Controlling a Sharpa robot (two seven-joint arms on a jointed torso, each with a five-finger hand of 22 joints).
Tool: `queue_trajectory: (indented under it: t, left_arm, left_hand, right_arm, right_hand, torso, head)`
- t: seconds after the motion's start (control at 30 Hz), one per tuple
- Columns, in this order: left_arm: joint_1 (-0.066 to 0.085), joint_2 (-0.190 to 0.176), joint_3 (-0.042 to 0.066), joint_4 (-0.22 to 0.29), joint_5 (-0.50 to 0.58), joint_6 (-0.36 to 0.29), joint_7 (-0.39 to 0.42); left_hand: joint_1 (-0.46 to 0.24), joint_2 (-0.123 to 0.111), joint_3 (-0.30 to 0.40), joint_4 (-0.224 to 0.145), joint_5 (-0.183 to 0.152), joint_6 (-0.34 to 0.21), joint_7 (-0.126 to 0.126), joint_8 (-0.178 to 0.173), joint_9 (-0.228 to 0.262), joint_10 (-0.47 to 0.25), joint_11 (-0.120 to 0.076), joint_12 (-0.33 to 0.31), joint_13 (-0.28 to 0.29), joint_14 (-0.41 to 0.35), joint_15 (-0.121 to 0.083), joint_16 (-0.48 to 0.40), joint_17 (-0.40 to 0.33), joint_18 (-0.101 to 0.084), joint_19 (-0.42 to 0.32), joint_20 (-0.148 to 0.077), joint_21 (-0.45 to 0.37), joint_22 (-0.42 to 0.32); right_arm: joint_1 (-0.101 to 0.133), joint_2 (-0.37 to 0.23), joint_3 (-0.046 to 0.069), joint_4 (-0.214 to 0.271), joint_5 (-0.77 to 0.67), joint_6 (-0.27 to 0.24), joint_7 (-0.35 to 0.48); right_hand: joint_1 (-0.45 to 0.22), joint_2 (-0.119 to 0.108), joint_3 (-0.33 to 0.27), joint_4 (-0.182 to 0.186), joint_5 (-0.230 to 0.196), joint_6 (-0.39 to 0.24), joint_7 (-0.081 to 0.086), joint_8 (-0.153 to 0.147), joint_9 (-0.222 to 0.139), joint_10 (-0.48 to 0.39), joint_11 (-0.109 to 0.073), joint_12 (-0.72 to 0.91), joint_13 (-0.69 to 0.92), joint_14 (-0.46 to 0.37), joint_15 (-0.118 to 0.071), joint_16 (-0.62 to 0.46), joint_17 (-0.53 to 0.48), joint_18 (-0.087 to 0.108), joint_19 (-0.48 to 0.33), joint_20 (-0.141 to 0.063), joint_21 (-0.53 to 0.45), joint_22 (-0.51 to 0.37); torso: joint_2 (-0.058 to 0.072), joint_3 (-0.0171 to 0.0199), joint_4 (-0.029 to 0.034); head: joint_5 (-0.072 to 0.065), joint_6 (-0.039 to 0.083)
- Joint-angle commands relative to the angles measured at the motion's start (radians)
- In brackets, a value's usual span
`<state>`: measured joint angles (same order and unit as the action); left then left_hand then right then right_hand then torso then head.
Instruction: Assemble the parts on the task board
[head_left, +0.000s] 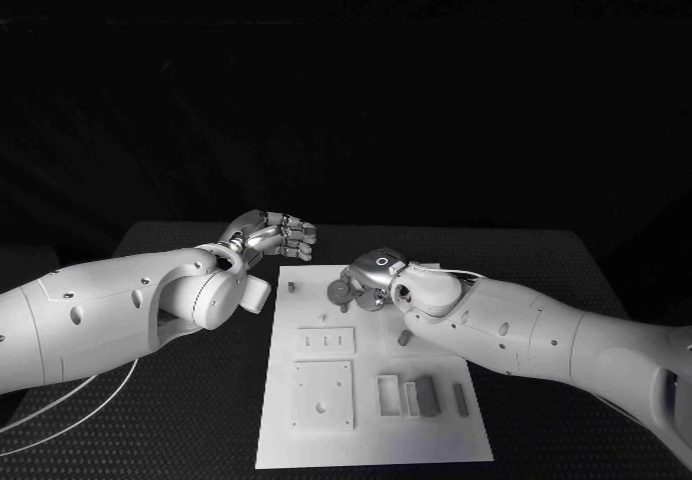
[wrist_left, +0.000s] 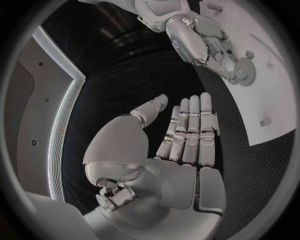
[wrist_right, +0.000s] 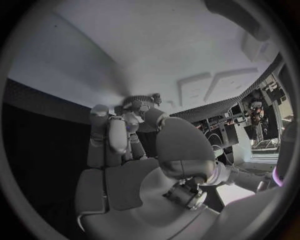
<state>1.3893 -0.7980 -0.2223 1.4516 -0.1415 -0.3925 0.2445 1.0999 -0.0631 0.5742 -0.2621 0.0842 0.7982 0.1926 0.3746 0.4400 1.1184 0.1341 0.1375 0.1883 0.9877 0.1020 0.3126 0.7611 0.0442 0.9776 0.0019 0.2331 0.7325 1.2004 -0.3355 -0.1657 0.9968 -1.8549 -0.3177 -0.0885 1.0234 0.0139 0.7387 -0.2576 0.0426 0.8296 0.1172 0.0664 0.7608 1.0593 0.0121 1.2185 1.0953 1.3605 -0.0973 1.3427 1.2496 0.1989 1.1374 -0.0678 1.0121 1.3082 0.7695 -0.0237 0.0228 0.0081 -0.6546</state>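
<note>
Grey toothed gear (head_left: 342, 291) pinched by right hand (head_left: 369, 277) at white task board's (head_left: 371, 440) far edge; left hand (head_left: 274, 236) beside board, fingers apart, holding nothing.

The left arm (head_left: 116, 320) reaches in from the near left, its forearm angled up and inward. The left hand (head_left: 274, 235) holds nothing; in its own wrist view the fingers (wrist_left: 190, 125) lie straight and side by side, the thumb set apart. The right arm (head_left: 562, 345) comes in from the near right. The right hand (head_left: 368, 278) has its fingers (wrist_right: 115, 132) curled inward, and they pinch a gear (wrist_left: 244, 71) at their tips.
</note>
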Motion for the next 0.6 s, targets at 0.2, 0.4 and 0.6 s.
queue_trajectory:
  t: [0.2, 0.4, 0.6]
  left_arm:
    - [0.002, 0.002, 0.001, 0.001, 0.005, 0.007, 0.006]
    - [0.002, 0.002, 0.001, -0.001, 0.005, 0.008, 0.008]
    - [0.002, -0.005, 0.001, -0.002, 0.006, 0.007, 0.011]
  left_hand:
    - [-0.002, -0.009, 0.000, 0.002, -0.004, -0.009, 0.004, -0.006, -0.002, -0.005, 0.005, -0.007, 0.001, 0.006, -0.001, -0.005, 0.002, 0.017, 0.001, -0.001, -0.005, 0.001]
    - [-0.002, -0.009, 0.000, 0.002, -0.004, -0.009, 0.004, -0.007, -0.002, -0.006, 0.006, -0.008, 0.001, 0.007, -0.001, -0.005, 0.002, 0.017, 0.001, -0.001, -0.005, 0.001]
    - [-0.002, -0.009, 0.001, 0.002, -0.004, -0.009, 0.004, -0.006, -0.002, -0.006, 0.006, -0.008, 0.001, 0.007, -0.001, -0.006, 0.003, 0.017, 0.001, -0.001, -0.005, 0.002]
  right_arm:
    - [-0.002, -0.003, -0.001, 0.000, 0.039, 0.051, 0.007]
    - [-0.001, -0.023, -0.001, 0.022, 0.040, -0.030, 0.001]
    - [0.008, -0.070, 0.002, 0.068, 0.167, -0.214, 0.051]
  right_hand:
    - [-0.026, 0.015, 0.043, 0.001, 0.003, -0.035, -0.002, 0.002, -0.002, 0.001, -0.008, 0.007, 0.003, -0.006, -0.004, 0.013, 0.001, 0.063, -0.007, 0.004, 0.006, 0.004]
    - [-0.035, 0.010, 0.057, -0.003, 0.003, -0.033, -0.001, 0.007, 0.002, 0.003, -0.006, 0.010, 0.004, -0.002, -0.003, 0.020, 0.003, 0.063, -0.004, 0.002, 0.010, 0.005]
    - [-0.039, 0.002, 0.064, -0.009, 0.003, -0.024, 0.001, 0.012, 0.006, 0.006, -0.005, 0.012, 0.004, 0.002, -0.002, 0.025, 0.002, 0.063, 0.001, -0.001, 0.014, 0.006]
  torso:
    - [0.000, 0.0000, 0.0004]
    - [0.000, -0.0004, 0.0000]
    - [-0.001, 0.0000, -0.0018]
  head:
    - [-0.001, -0.001]
    - [-0.003, -0.001]
    - [-0.005, 0.004]
